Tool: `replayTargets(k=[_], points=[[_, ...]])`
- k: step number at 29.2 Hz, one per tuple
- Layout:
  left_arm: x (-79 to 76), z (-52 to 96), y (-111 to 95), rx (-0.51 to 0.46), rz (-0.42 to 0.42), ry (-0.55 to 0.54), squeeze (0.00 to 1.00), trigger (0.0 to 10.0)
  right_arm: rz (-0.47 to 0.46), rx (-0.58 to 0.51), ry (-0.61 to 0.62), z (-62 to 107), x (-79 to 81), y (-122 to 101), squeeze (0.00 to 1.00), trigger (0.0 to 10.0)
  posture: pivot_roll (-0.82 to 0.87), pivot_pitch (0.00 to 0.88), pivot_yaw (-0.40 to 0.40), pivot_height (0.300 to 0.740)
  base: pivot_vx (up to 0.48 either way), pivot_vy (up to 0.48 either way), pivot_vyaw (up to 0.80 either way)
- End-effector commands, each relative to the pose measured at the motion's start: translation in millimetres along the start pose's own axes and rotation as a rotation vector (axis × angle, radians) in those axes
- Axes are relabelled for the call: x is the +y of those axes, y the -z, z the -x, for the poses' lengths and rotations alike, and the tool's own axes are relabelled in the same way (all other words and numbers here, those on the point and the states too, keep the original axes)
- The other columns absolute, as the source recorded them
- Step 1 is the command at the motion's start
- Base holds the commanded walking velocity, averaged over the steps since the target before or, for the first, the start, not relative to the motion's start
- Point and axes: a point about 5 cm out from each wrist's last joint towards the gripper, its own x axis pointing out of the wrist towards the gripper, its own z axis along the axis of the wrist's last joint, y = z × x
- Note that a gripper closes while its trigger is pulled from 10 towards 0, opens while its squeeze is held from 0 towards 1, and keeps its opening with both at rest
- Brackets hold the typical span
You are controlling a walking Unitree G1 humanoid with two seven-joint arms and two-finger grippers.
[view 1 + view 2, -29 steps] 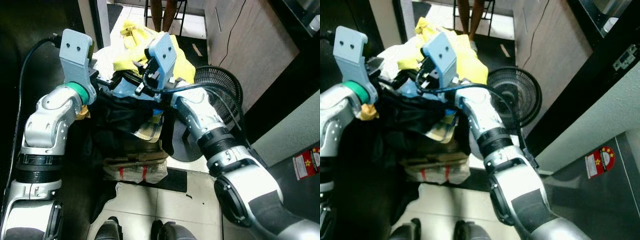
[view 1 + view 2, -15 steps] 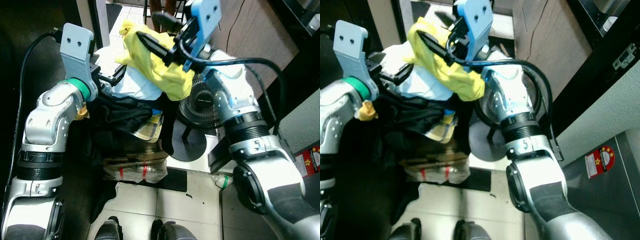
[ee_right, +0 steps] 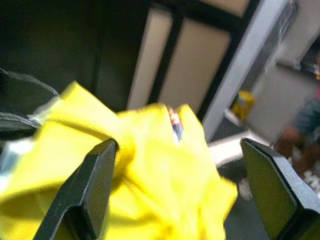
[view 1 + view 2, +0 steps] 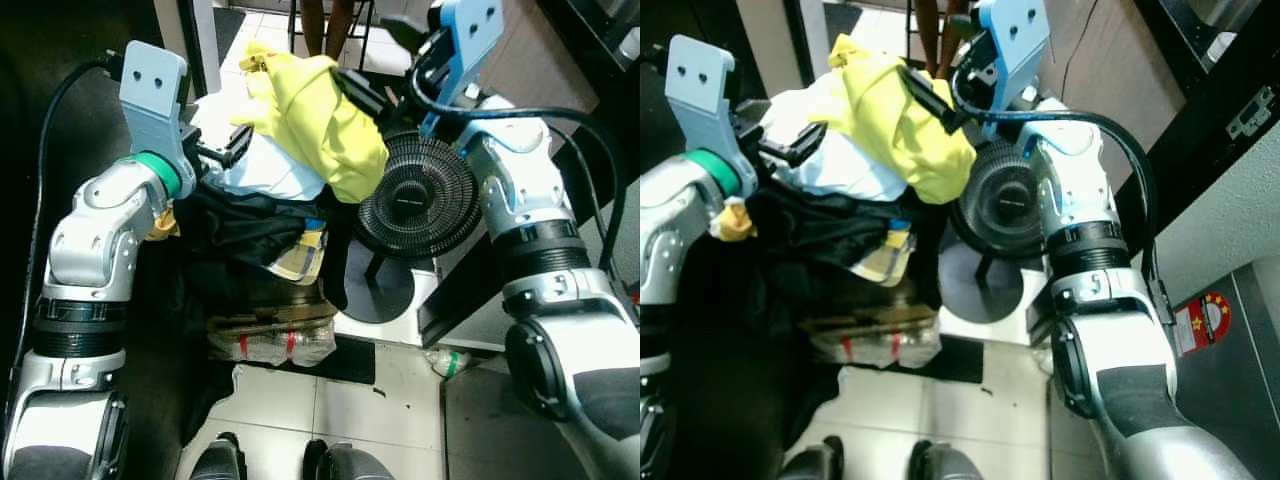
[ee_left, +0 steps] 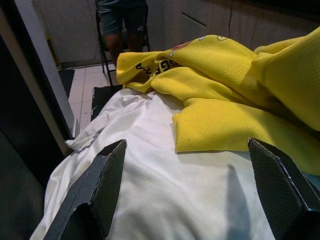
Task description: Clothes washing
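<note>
Clothes, led by a crumpled yellow mesh jersey (image 4: 320, 120), sit heaped on a white garment (image 5: 150, 185) over black fabric (image 4: 240, 235), and I have my right hand (image 4: 362, 95) at the jersey's far edge, fingers spread wide with nothing clamped. My left hand (image 4: 222, 152) rests open at the near-left edge of the pile on the white cloth. I judge I'm mid-sorting; next I must close on a firm fold, clear of the black floor fan (image 4: 415, 195) beside it.

Red sticker (image 4: 1200, 322) with yellow stars, wording illegible, dark lettering on yellow garment (image 5: 220, 100) unreadable
</note>
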Motion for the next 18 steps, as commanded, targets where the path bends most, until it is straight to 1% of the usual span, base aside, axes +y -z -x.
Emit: replayTargets(k=[1,3,4,5,7,8,10,11,12,13,15,16,17,18], points=[[-1.5,-0.4,2.1,0.008,-0.005,0.01,0.0,10.0,-0.088,0.034,-0.003,-4.2,1.6,9.4,0.0,10.0,0.09,0.123,-0.019,0.74,0.0,0.0,0.0],[-1.5,-0.4,2.1,0.008,-0.005,0.01,0.0,10.0,-0.088,0.034,-0.003,-4.2,1.6,9.4,0.0,10.0,0.09,0.123,-0.019,0.74,0.0,0.0,0.0],[-1.6,-0.5,2.0,0.008,-0.005,0.009,0.0,10.0,-0.115,0.039,-0.006,-6.1,3.0,11.5,0.0,10.0,0.09,0.123,-0.019,0.74,0.0,0.0,0.0],[-1.6,-0.5,2.0,0.008,-0.005,0.009,0.0,10.0,-0.115,0.039,-0.006,-6.1,3.0,11.5,0.0,10.0,0.09,0.123,-0.019,0.74,0.0,0.0,0.0],[-1.9,0.1,1.8,0.008,-0.005,0.009,0.0,10.0,-0.173,0.043,-0.042,-14.1,11.1,14.5,0.0,10.0,0.09,0.134,-0.025,0.74,0.0,0.0,0.0],[-1.9,0.1,1.8,0.008,-0.005,0.009,0.0,10.0,-0.173,0.043,-0.042,-14.1,11.1,14.5,0.0,10.0,0.09,0.134,-0.025,0.74,0.0,0.0,0.0],[-1.8,1.1,2.6,0.01,-0.005,0.007,0.0,10.0,-0.195,0.06,-0.081,-24.3,22.0,16.8,0.0,10.0,0.1,0.136,-0.027,0.74,0.0,0.0,0.0],[-1.4,1.7,3.0,0.012,-0.005,0.004,0.0,10.0,-0.201,0.069,-0.083,-30.1,26.9,16.8,0.0,10.0,0.1,0.139,-0.032,0.74,0.0,0.0,0.0],[-1.4,1.7,3.0,0.012,-0.005,0.004,0.0,10.0,-0.201,0.069,-0.083,-30.1,26.9,16.8,0.0,10.0,0.1,0.139,-0.032,0.74,0.0,0.0,0.0],[-1.0,2.3,3.1,0.013,-0.005,0.001,0.0,10.0,-0.218,0.079,-0.07,-35.4,30.8,17.1,0.0,10.0,0.11,0.141,-0.034,0.74,0.0,0.0,0.0],[-1.0,2.3,3.1,0.013,-0.005,0.001,0.0,10.0,-0.218,0.079,-0.07,-35.4,30.8,17.1,0.0,10.0,0.11,0.141,-0.034,0.74,0.0,0.0,0.0],[-0.8,2.6,3.1,0.013,-0.005,0.0,0.0,10.0,-0.231,0.086,-0.06,-38.7,33.2,17.3,0.0,10.0,0.11,0.142,-0.034,0.74,0.0,0.0,0.0],[-0.4,3.1,3.2,0.014,-0.005,-0.002,0.0,10.0,-0.283,0.096,-0.042,-42.0,35.9,19.1,0.0,10.0,0.12,0.144,-0.036,0.74,0.0,0.0,0.0],[-0.4,3.1,3.2,0.014,-0.005,-0.002,0.0,10.0,-0.283,0.096,-0.042,-42.0,35.9,19.1,0.0,10.0,0.12,0.144,-0.036,0.74,0.0,0.0,0.0]])
